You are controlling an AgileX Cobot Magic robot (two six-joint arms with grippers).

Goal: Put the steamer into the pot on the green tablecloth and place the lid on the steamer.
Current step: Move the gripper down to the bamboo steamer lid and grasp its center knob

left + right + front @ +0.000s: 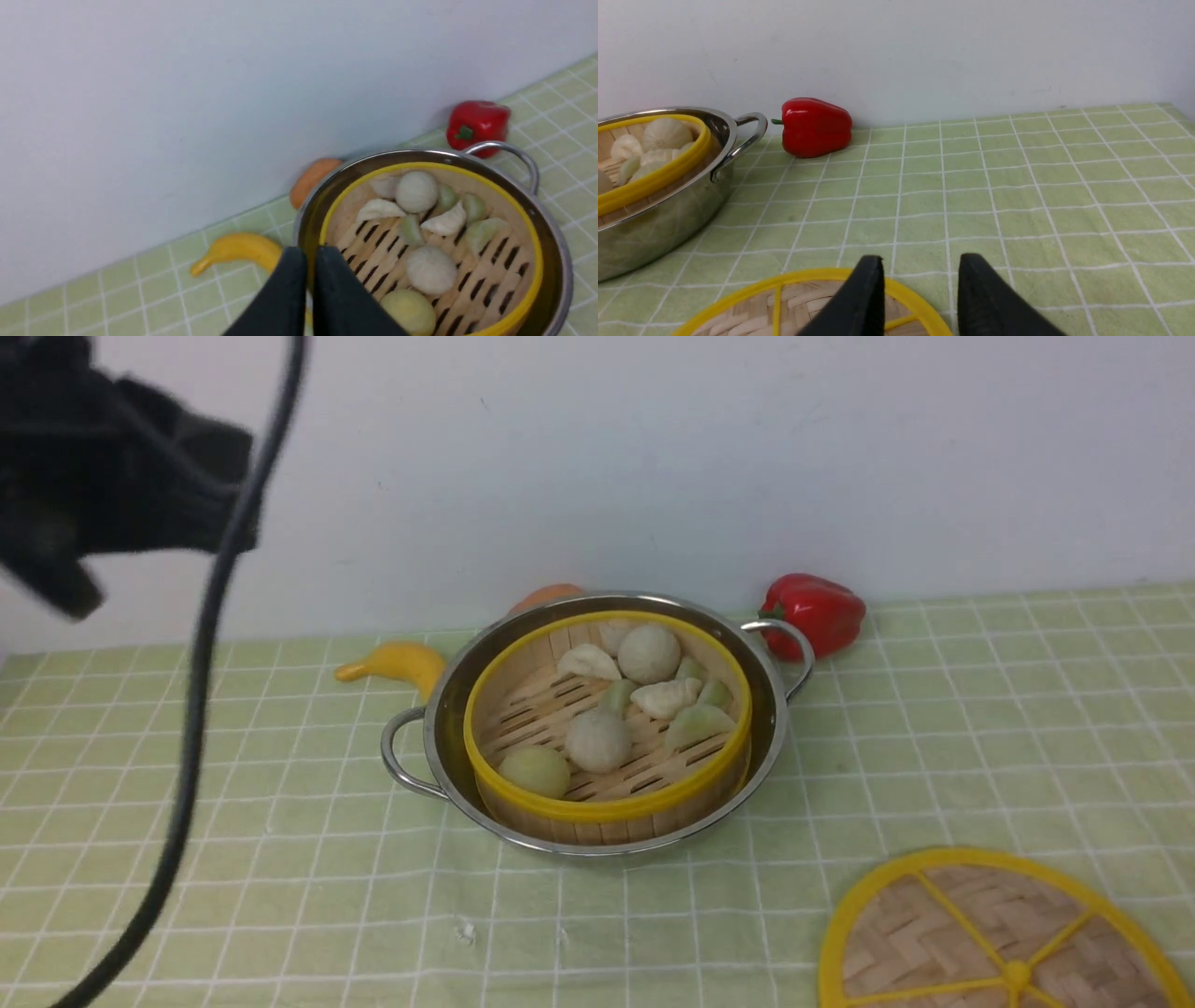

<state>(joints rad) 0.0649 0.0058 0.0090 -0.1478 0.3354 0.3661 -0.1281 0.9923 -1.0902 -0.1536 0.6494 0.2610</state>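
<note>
Steamer (pixel 551 709) in pot (pixel 446 714); wrist cams alone show L pincer (pixel 310 250) narrow, R pincer (pixel 920 262) wide.

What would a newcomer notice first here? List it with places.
The steamer, full of white and pale green dumplings, sits inside the shiny pot at the middle of the green tablecloth. A bright red pepper lies by the wall behind the pot's right side, and the yellow-rimmed lid lies flat at the near right corner.

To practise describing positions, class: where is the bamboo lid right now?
In the front view, the lid lies flat on the green tablecloth at the near right, apart from the pot holding the steamer to its left.
</note>
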